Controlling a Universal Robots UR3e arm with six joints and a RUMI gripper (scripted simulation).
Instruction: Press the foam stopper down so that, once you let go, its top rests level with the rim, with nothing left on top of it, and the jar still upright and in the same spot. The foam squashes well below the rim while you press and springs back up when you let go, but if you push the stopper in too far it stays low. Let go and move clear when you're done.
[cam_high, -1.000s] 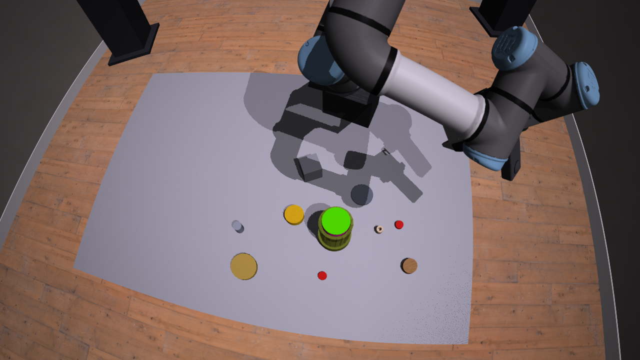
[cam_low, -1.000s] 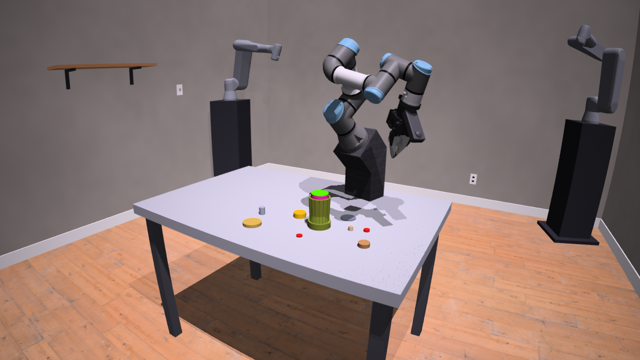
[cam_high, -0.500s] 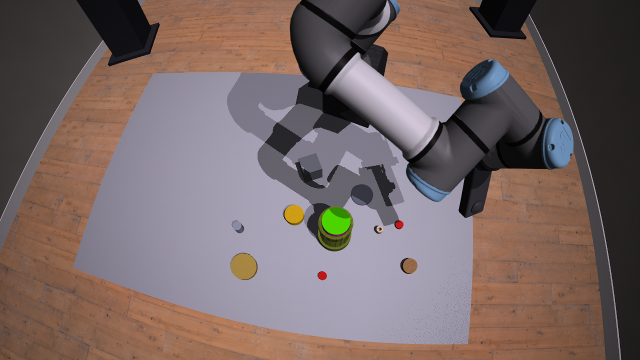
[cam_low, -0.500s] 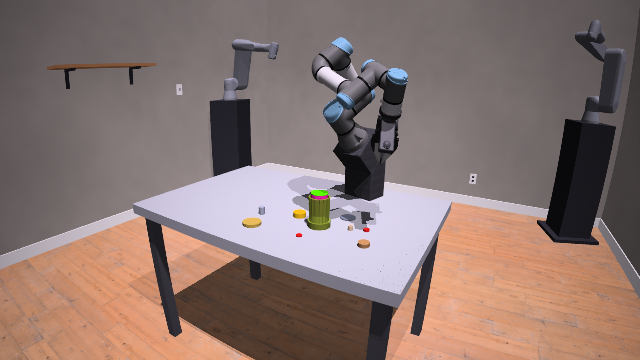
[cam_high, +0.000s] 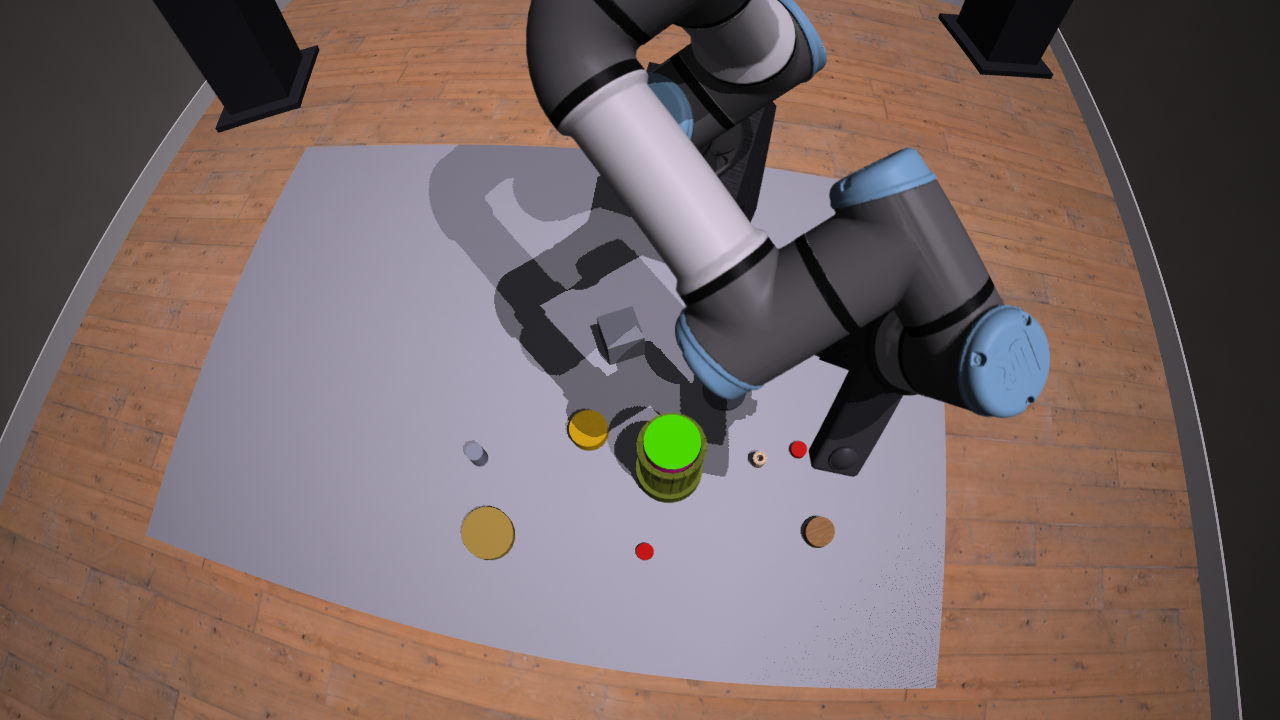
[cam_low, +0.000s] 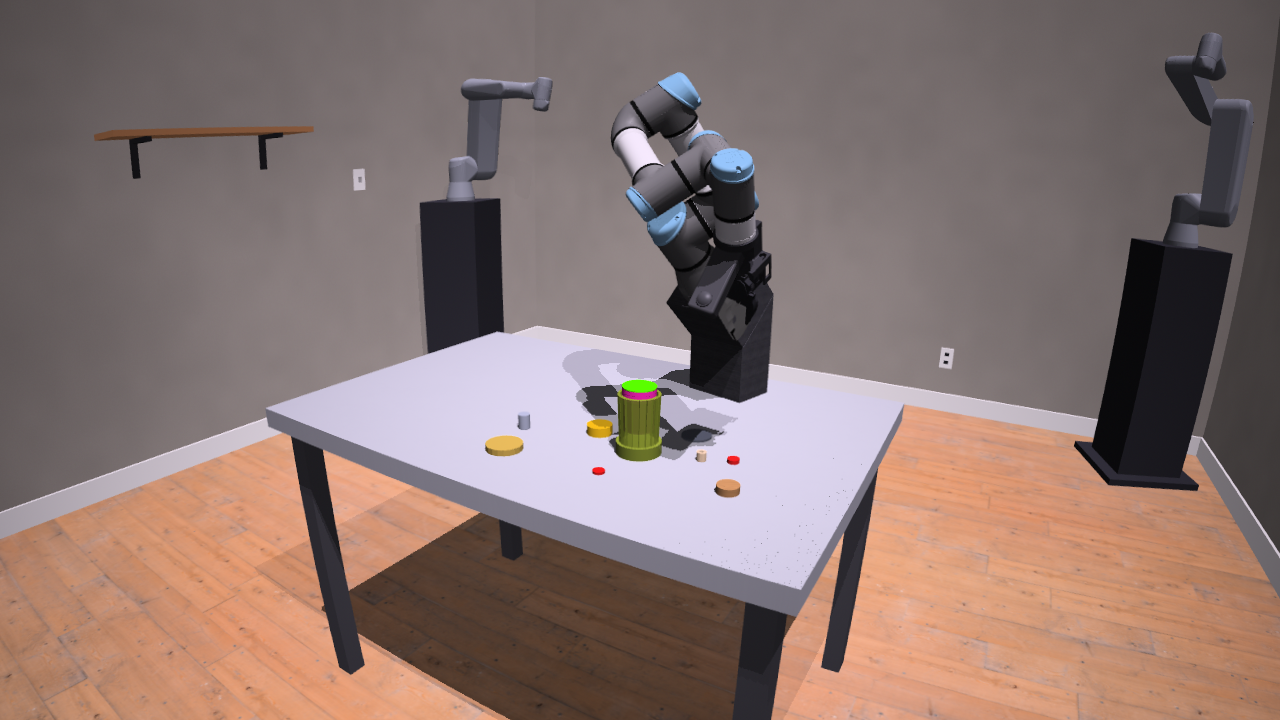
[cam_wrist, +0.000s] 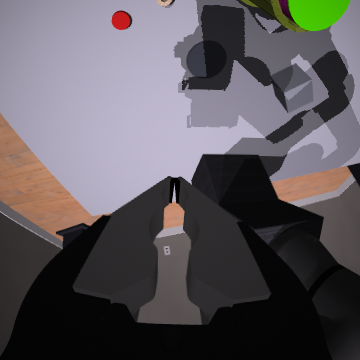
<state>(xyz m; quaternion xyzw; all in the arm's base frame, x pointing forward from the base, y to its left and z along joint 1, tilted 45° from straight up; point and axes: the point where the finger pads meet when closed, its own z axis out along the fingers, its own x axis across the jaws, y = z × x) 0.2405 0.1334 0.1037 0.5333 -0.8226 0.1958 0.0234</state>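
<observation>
- Wrist view shows the end effector clenched on nothing, its jaws pressed together, hanging above the grey tabletop.
- From the end effector, the foam stopper lies toward 1 o'clock in this view, well apart from it.
- Top view puts the green stopper in the mouth of the olive jar, which stands upright near the tabletop's middle.
- Exterior view shows the stopper standing proud of the jar's rim.
</observation>
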